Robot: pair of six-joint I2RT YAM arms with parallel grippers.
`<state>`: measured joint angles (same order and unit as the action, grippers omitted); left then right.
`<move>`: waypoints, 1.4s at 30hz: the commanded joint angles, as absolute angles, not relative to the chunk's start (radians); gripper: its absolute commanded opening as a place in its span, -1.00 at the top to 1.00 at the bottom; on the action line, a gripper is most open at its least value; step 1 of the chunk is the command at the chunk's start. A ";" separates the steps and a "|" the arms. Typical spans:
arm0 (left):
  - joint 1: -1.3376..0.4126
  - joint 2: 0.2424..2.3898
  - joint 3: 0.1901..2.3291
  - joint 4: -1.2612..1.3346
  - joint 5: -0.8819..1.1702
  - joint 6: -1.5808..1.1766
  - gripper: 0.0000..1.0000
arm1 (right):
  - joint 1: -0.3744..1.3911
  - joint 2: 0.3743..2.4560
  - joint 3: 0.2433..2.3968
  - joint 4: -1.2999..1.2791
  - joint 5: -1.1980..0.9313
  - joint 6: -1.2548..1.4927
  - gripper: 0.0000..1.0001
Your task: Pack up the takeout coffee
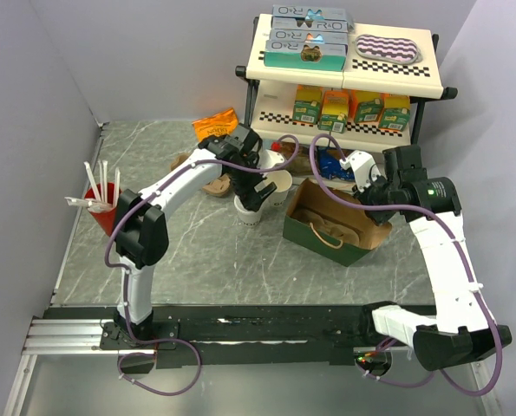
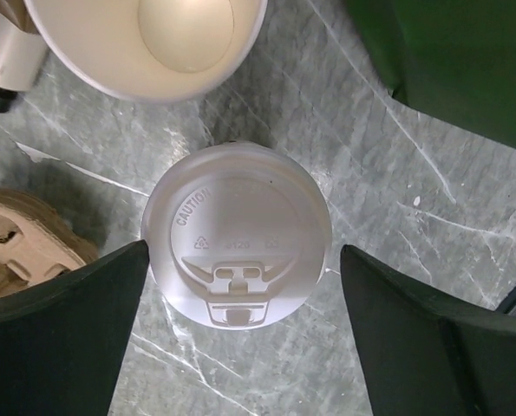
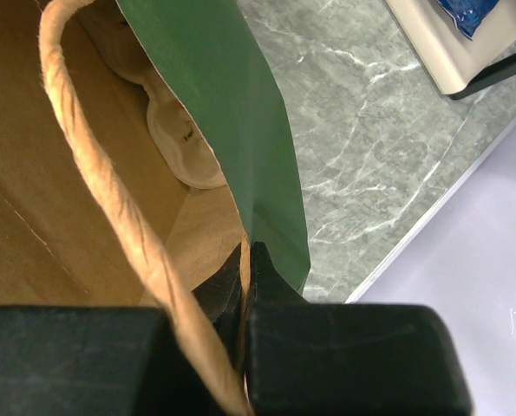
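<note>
The takeout coffee (image 2: 236,234) is a cream paper cup with a white sip lid, standing upright on the marble table (image 1: 188,260). It also shows in the top view as the takeout coffee (image 1: 247,213). My left gripper (image 2: 244,248) hangs straight above it, open, one finger (image 2: 58,329) on each side of the lid and not pressing it. In the top view the left gripper (image 1: 254,192) covers only part of the cup. My right gripper (image 3: 249,253) is shut on the top edge of a green paper bag (image 3: 231,113), which stands open to the right of the cup.
A lidless cream cup (image 2: 145,43) stands just behind the lidded one. A brown pulp carrier (image 2: 15,247) lies to its left, and another pulp tray (image 3: 179,143) sits inside the green bag (image 1: 331,247). A red cup of straws (image 1: 101,208) stands far left. A snack shelf (image 1: 344,78) stands at the back.
</note>
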<state>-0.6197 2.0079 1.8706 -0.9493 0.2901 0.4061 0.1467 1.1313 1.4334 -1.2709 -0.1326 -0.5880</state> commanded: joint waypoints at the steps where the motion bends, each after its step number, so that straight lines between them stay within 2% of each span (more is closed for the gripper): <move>1: -0.614 2.013 1.916 -0.985 0.293 0.419 -0.92 | 0.140 1.137 1.453 -1.252 -0.143 -0.578 1.00; 22: -0.614 2.010 1.872 -0.959 0.230 0.403 -0.75 | 0.140 1.143 1.450 -1.244 -0.153 -0.578 1.00; 31: -0.614 2.005 1.848 -0.942 0.224 0.394 -0.58 | 0.141 1.143 1.456 -1.249 -0.156 -0.575 1.00; 36: -0.614 1.976 1.827 -0.940 0.241 0.403 -0.40 | 0.140 1.140 1.463 -1.253 -0.156 -0.574 1.00; 42: -0.614 1.902 1.815 -0.972 0.242 0.403 -0.34 | 0.141 1.135 1.480 -1.266 -0.156 -0.569 1.00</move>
<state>-0.6155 1.9842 1.8225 -0.9340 0.2382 0.4023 0.1459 1.1465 1.4357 -1.2602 -0.1444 -0.5816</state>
